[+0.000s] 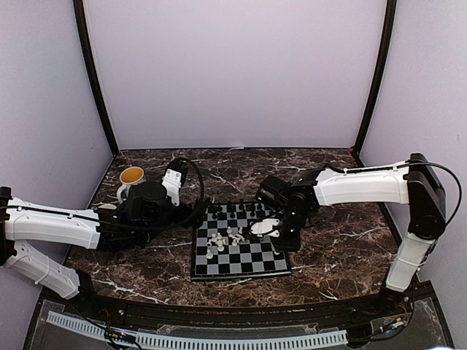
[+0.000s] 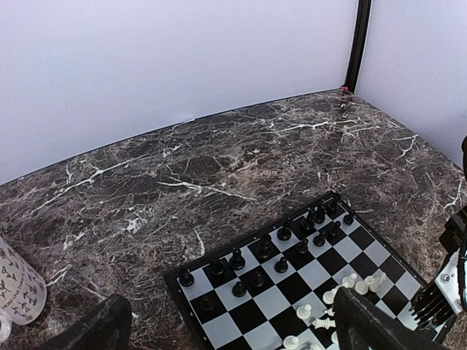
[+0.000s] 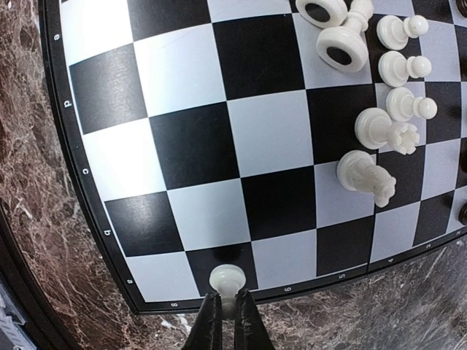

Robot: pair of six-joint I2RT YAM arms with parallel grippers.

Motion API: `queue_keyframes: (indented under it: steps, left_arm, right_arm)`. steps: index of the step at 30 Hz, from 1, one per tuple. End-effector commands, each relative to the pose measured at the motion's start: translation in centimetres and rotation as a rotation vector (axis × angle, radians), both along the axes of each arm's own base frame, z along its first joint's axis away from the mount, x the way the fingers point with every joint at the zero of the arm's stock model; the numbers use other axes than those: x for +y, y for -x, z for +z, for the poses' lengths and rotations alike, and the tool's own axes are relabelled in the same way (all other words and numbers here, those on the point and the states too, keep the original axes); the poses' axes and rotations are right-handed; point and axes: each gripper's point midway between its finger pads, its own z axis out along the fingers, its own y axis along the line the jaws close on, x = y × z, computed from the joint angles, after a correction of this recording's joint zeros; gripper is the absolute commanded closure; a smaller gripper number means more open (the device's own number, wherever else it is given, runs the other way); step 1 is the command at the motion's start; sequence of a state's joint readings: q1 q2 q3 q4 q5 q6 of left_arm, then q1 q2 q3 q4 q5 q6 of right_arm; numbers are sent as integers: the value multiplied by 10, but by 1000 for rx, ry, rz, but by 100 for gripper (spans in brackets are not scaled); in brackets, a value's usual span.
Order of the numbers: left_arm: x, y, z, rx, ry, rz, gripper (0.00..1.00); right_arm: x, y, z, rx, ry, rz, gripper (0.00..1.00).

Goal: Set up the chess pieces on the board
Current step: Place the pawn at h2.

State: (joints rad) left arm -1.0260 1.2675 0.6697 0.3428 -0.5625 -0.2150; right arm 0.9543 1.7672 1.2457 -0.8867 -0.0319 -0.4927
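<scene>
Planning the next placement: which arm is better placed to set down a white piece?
Right: the right gripper is shut on a white pawn over an edge square of the board; the left gripper is open and empty.

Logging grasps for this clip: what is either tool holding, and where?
Right tool pinches a white chess piece by one end; left tool, open, holds nothing.

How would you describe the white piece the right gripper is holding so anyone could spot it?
Start at the checkered board on the marble table and follow its numbered edge. On a black edge square sits one white piece, pinched by the right gripper. It is alone at the rim; the other white pieces huddle mid-board.
</scene>
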Motion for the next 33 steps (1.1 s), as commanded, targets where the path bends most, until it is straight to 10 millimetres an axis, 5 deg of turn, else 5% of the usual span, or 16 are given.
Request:
queue_keyframes:
  steps: [1, 25, 33]
  left_arm:
    - [4, 1, 1, -3, 10, 13, 1]
    - [3, 2, -5, 18, 1, 10, 1]
    - [-2, 1, -7, 36, -34, -5, 1]
  right_arm:
    - [-2, 8, -6, 8, 19, 25, 97]
    - [-5, 12, -18, 31, 62, 32, 88]
    - [0, 9, 12, 7, -8, 20, 70]
